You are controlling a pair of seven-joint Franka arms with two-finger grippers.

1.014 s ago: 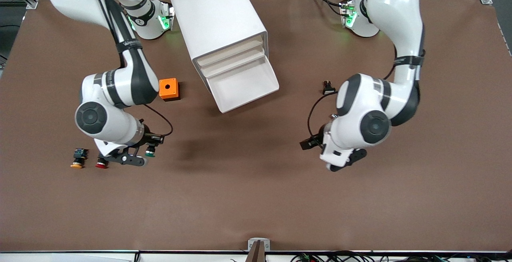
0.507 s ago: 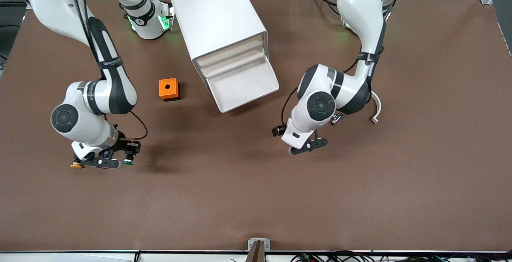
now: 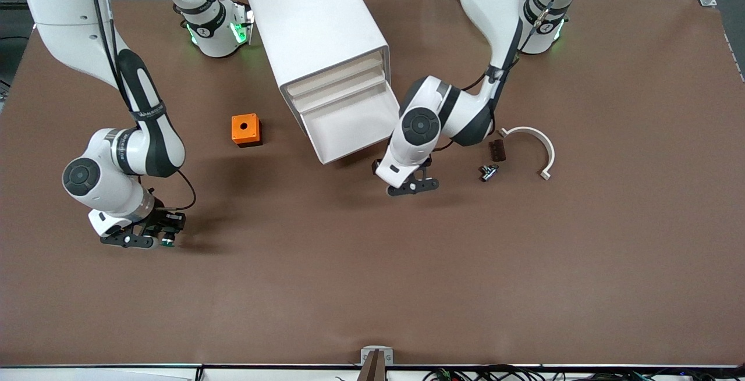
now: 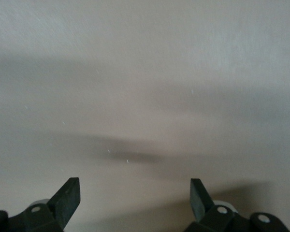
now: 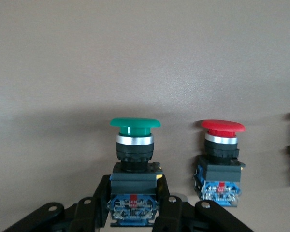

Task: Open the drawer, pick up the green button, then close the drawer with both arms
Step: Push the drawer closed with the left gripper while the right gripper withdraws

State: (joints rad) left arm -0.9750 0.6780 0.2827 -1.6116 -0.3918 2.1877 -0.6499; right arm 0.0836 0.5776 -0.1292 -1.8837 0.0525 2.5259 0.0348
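Nearest the front camera we see a wide band of bare brown table running edge to edge.

Above that band, toward the right arm's end, the right gripper sits low over the table with its fingers clamped on the button. In the right wrist view the button's long axis runs straight out from the fingers, green cap leading and blue rear part gripped. A red-capped button lies just beside it, pointing the same way.

Toward the middle, the left gripper hovers over bare table just in front of the drawer, its 2 fingers spread wide around nothing.

The drawer stands pulled out of the cabinet, its tray showing nothing inside. An orange box sits beside it, toward the right arm's end.
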